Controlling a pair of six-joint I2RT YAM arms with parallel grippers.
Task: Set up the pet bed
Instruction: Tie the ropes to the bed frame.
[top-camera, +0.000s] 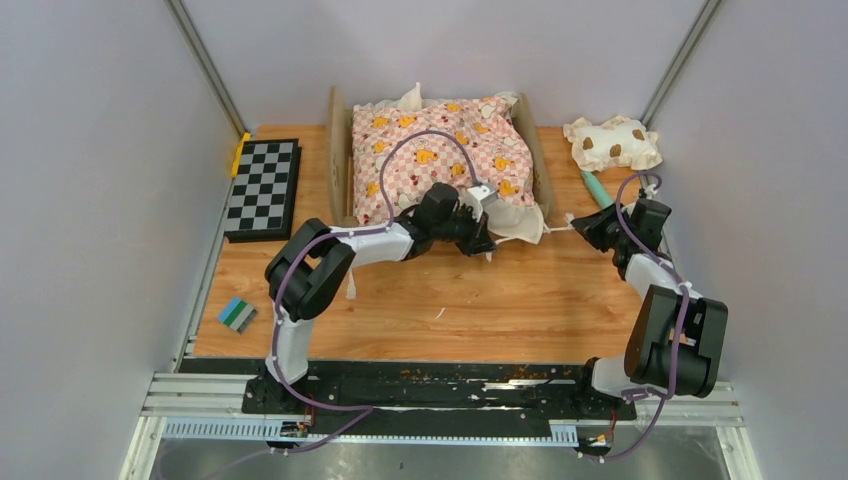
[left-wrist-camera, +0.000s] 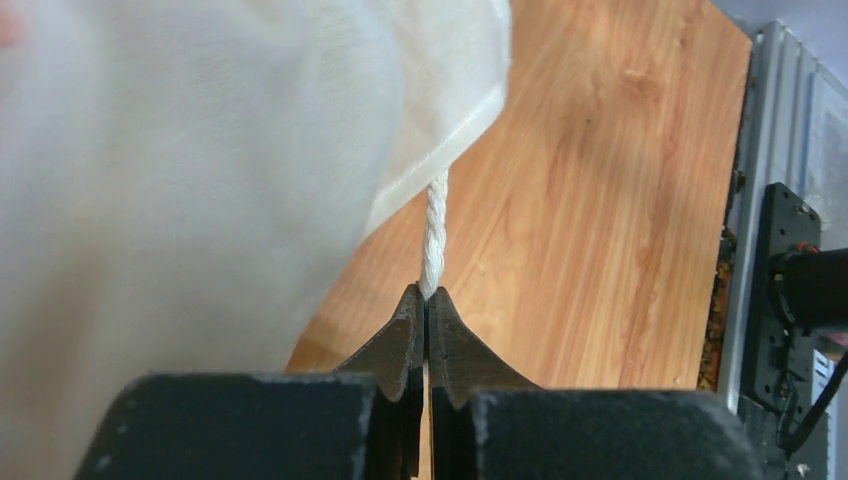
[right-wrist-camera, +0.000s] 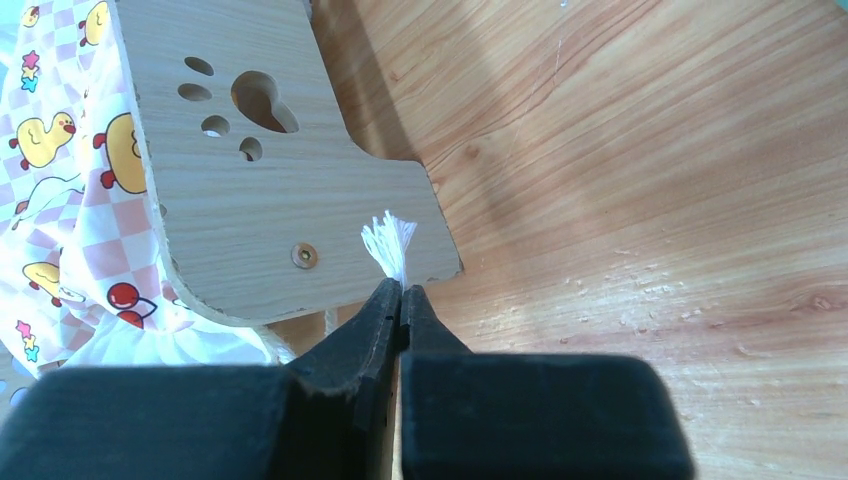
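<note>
Top external view: pet bed (top-camera: 340, 150) is seen at 12 o'clock on the table (top-camera: 450, 310), long axis 9-to-3. Left gripper (left-wrist-camera: 427, 292) is clamped on a white cord (left-wrist-camera: 434, 225); right gripper (right-wrist-camera: 401, 288) is clamped on a frayed cord end (right-wrist-camera: 388, 240), headboard (right-wrist-camera: 270, 210) just at its 10 o'clock.

The table (top-camera: 480, 310) carries one pet bed (top-camera: 340, 160) with one pink checkered cushion (top-camera: 440, 150) in it. Near the far right corner are one spotted pillow (top-camera: 612, 142) and one teal stick (top-camera: 597, 187); by the left edge, one chessboard (top-camera: 262, 188) and one small striped block (top-camera: 237, 314). Two robot arms (top-camera: 310, 270) (top-camera: 670, 335) stand at the near edge.
</note>
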